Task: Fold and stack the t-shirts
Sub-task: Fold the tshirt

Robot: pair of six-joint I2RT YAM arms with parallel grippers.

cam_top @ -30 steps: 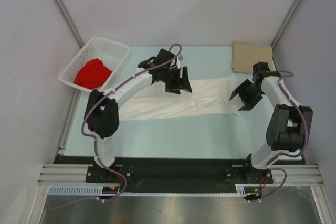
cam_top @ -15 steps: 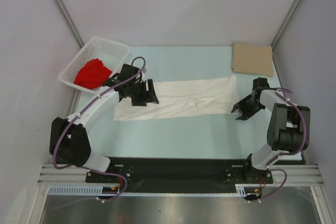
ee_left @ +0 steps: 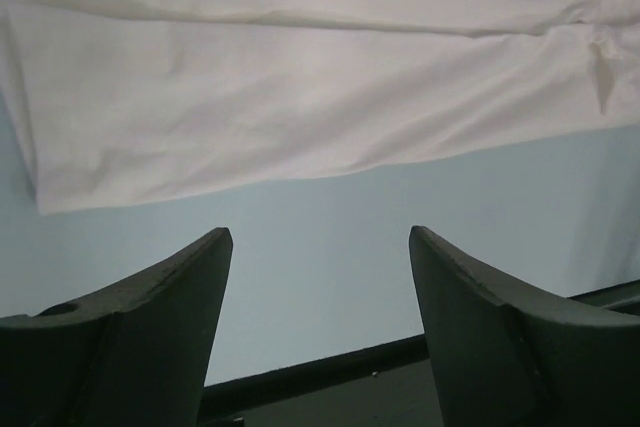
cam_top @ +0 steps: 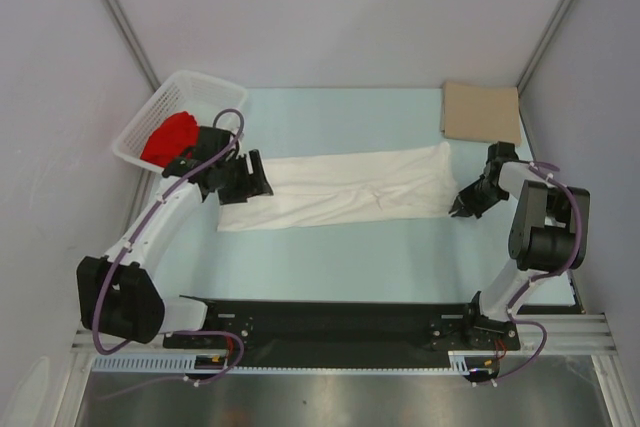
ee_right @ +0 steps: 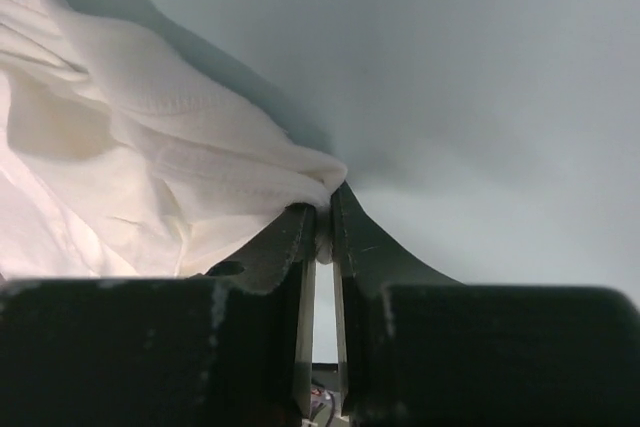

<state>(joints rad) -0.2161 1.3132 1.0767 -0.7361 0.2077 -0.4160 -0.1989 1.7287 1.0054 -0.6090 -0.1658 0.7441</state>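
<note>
My right gripper (ee_right: 322, 209) has its jaws pressed almost together on the right end of the white t-shirt (ee_right: 120, 177), with a bunched fold of cloth pinched at their tips. The left gripper (ee_left: 320, 237) has its jaws spread and holds nothing. It hangs over bare table (cam_top: 340, 247), with the shirt's left end just ahead of its tips.

The shirt lies as a long band across the table, its long axis running left to right between the two grippers. Each arm therefore has its own end, and I judge the free left corner falls to the left arm. The pale blue tabletop looks smooth and flat, so the cloth should slide easily.

Further back on the left, the red t-shirt (cam_top: 172, 139) is heaped in the white basket (cam_top: 220, 84). The tan t-shirt (cam_top: 482, 112) lies flat in the far right corner. Plain grey walls (cam_top: 340, 7) close in on three sides.
</note>
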